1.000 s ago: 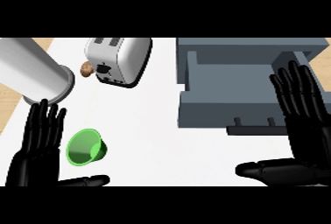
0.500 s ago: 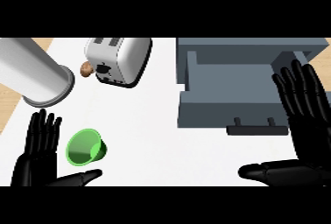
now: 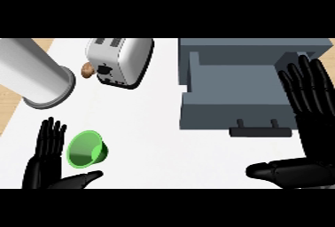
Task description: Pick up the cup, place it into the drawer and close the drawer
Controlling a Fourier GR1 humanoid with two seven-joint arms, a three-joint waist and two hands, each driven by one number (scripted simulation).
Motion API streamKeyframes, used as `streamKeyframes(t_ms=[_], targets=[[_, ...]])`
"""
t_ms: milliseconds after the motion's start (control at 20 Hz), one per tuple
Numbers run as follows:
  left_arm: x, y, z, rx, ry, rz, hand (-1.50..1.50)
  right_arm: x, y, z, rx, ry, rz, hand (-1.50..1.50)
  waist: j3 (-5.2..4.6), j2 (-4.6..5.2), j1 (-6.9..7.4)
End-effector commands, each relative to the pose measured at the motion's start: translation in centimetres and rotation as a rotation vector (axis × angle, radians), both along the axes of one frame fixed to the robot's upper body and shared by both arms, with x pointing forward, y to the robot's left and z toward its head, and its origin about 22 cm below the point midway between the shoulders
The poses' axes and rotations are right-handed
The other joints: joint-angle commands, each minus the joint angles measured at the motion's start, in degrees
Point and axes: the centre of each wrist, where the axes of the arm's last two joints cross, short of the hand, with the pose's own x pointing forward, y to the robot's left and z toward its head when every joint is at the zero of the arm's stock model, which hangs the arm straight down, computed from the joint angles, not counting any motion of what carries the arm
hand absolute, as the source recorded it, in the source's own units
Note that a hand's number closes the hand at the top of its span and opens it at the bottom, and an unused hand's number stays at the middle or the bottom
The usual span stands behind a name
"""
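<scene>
Cup (image 3: 86,149) stands upright on the white surface (image 3: 150,133), between the left hand's (image 3: 46,165) spread fingers (image 3: 49,137) and thumb. Right hand (image 3: 307,128) is spread too.

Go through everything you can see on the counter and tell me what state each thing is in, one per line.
Cup: green, standing upright, not held.
Drawer: pulled open, nothing visible inside.
Toaster: on the counter, slots look empty.
Metal cylinder: standing upright at the counter's left edge.
Left robot hand: open, beside the cup.
Right robot hand: open, beside the drawer.
</scene>
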Motion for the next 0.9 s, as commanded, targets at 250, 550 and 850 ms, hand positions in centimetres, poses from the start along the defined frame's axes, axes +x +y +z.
streamKeyframes(t_ms=[250,550,850], targets=[[-1.4,0.0,-3.9,-0.031,0.046,-0.009,-1.50,-1.5,0.9,-0.9,-0.005,-0.013,0.004,-1.50,0.01,-0.03,-0.01],[0.9,0.9,-5.7,-0.030,0.031,0.024,-1.50,0.3,0.0,1.0,0.025,-0.012,-0.005,-1.50,0.01,0.01,0.00],[-0.9,1.7,-8.9,-0.012,0.020,0.052,-1.50,-0.3,0.6,0.0,0.011,0.008,0.009,-1.50,0.00,0.01,-0.04]])
